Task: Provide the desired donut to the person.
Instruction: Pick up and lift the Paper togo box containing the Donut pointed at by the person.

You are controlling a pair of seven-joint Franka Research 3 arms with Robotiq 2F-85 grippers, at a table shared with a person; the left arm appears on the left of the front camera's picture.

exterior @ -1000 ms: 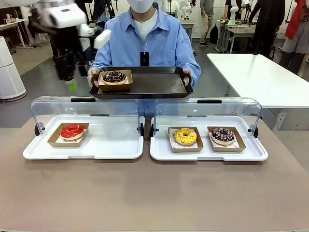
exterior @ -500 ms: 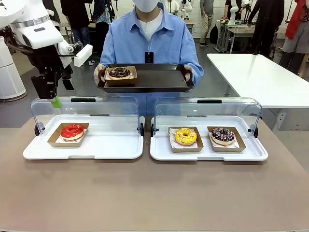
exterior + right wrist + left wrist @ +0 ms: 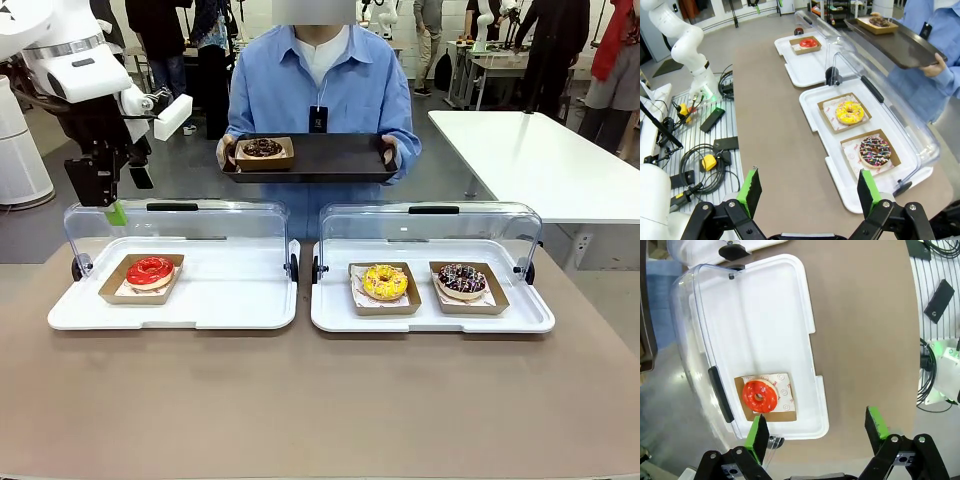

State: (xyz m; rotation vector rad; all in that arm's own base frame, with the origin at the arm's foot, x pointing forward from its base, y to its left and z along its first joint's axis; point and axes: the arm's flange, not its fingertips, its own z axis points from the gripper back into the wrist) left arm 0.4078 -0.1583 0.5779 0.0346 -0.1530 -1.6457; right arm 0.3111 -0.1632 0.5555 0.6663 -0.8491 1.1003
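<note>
The left gripper (image 3: 817,432) and right gripper (image 3: 809,191) gape apart, empty; front view shows the person (image 3: 320,95) holding a tray (image 3: 340,156).

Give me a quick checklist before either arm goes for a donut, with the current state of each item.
1. The left gripper open, nothing in it: ok.
2. The right gripper open, nothing in it: ok.
3. The left lid and right lid raised: ok.
4. The red donut, yellow donut and sprinkled donut each in its box: ok.
5. Bare room on the tray beside the chocolate donut: ok.
6. Which donut the person wants: cannot tell.
</note>
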